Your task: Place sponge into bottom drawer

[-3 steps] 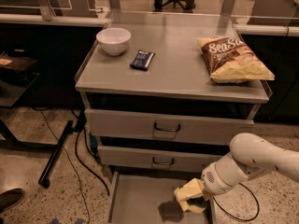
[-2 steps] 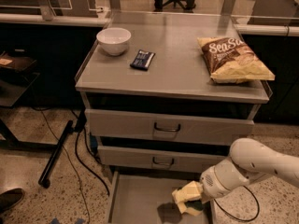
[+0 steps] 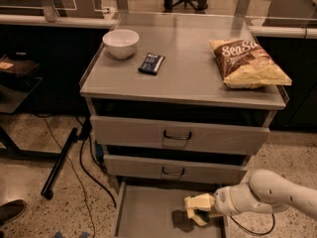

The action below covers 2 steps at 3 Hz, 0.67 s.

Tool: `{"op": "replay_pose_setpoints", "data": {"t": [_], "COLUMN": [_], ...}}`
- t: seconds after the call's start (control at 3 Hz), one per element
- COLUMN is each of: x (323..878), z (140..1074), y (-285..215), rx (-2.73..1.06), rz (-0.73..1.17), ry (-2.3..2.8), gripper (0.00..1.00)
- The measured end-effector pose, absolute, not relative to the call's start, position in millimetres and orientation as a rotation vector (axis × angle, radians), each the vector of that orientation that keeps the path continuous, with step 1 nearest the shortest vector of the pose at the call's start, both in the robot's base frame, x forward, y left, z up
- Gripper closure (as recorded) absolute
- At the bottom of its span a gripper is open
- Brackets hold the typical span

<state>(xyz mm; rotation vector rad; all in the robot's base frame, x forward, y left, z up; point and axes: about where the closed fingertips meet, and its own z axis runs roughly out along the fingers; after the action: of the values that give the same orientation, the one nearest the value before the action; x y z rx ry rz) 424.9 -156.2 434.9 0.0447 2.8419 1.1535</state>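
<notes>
The bottom drawer [image 3: 141, 212] is pulled out at floor level, a shallow grey tray with a flat floor. My gripper [image 3: 196, 210], pale yellow at the end of a white arm reaching in from the right, hangs low over the right part of this drawer. The gripper's shadow falls on the drawer floor just below and left of it. The sponge is the dark green thing between the gripper's fingers.
Two shut handled drawers [image 3: 176, 135] sit above. The cabinet top [image 3: 188, 68] holds a white bowl [image 3: 121, 42], a dark blue snack wrapper [image 3: 151, 63] and a chip bag [image 3: 250, 63]. Cables and a black bar [image 3: 59, 162] lie on the floor at left.
The gripper has shifted slightly left and lower over the open bottom drawer. The sponge and the gripper's shadow move along with it. Nothing else has moved.
</notes>
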Motion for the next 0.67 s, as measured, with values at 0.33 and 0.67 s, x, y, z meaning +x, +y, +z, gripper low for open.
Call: {"op": "replay_pose_setpoints", "data": {"t": [0.33, 0.67], "x": [425, 417], "z": [435, 407], "y": [-156, -134], "rx": [0.045, 0.108], "rz": [1.154, 1.188], "ry": [2.842, 2.88], "gripper": [1.0, 1.0]}}
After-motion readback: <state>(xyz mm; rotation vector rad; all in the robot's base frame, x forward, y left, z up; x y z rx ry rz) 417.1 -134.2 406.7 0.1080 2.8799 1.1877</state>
